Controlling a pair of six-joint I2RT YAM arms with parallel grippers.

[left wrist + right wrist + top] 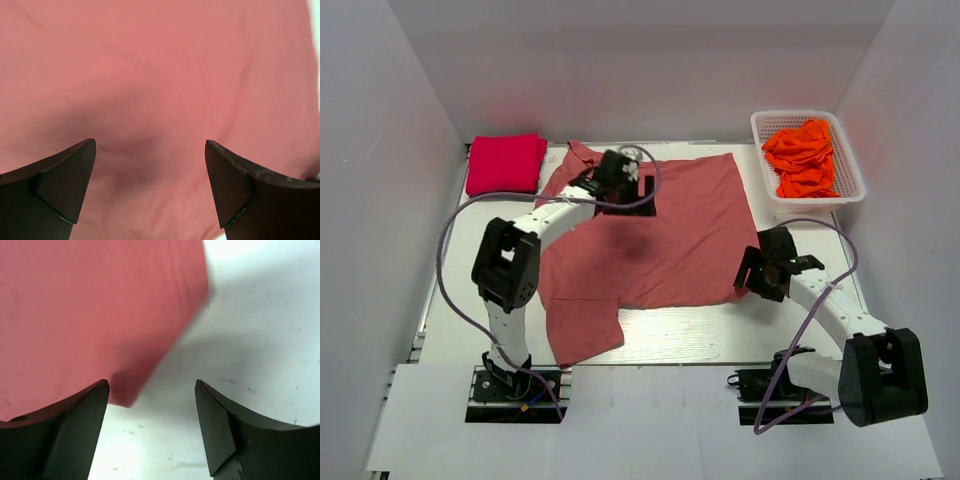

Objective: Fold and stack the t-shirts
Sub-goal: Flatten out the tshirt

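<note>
- The salmon shirt lies flat over the middle of the surface. The left hand hangs over its upper part, fingers spread, with only cloth between them.
- The right hand, fingers spread, sits at the shirt's lower-right corner, with bare surface to its right.
- Upper right: a walled basket of orange shirts.
- Upper left: a folded crimson shirt.
- White walls close in three sides.

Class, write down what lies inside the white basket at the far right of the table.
Inside the basket lie crumpled orange shirts, heaped together. The heap hides how many shirts there are, and it covers most of the basket's floor.
</note>
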